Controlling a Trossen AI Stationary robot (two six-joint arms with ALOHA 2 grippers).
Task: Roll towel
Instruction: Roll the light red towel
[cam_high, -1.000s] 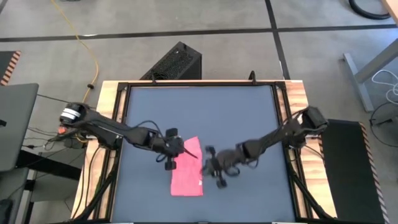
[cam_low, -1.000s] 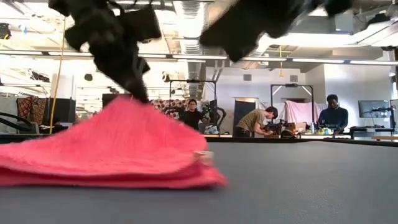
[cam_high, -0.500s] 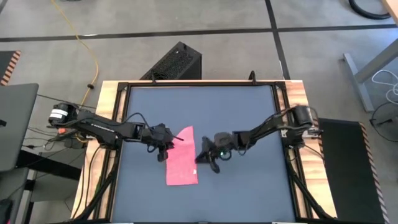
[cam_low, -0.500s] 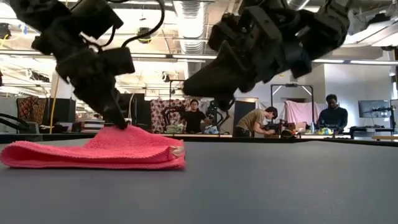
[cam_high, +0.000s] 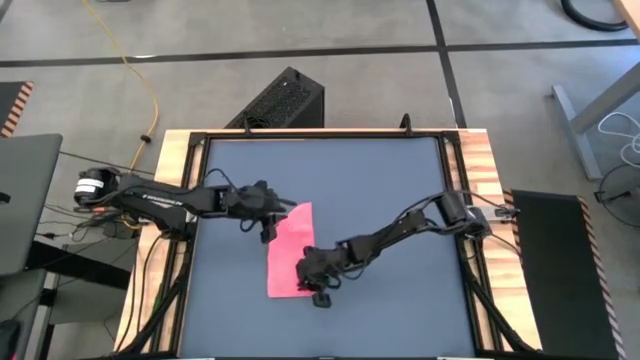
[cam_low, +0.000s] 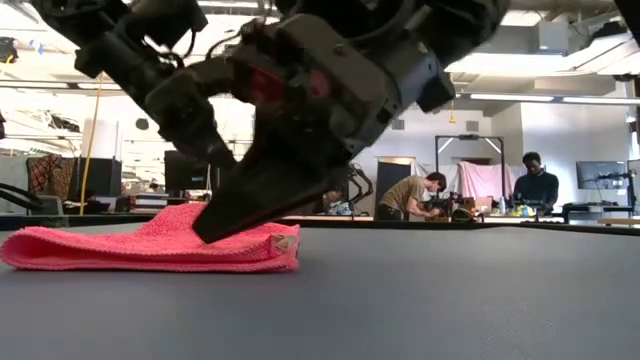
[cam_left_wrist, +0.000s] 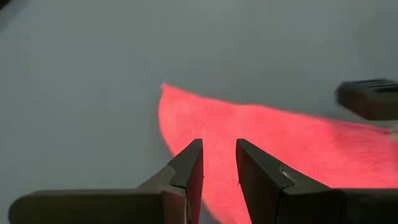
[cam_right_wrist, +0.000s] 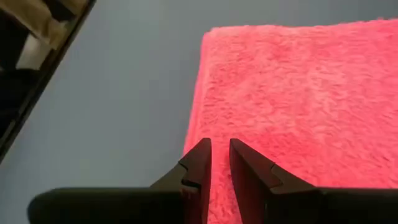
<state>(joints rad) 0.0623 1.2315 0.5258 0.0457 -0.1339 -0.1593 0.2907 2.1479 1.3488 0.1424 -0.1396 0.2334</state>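
Towel (cam_high: 290, 252) folded flat, not rolled. Left gripper (cam_high: 268, 215) and right gripper (cam_high: 312, 284): fingers narrowly parted, nothing gripped. Rolling remains.

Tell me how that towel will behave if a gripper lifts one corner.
The towel looks thin and folded flat on the table, so it would probably droop rather than hold its shape. Its fuzzy pile suggests it grips well and is unlikely to slip from fingers. Being folded, the layers may peel apart when only one corner rises.
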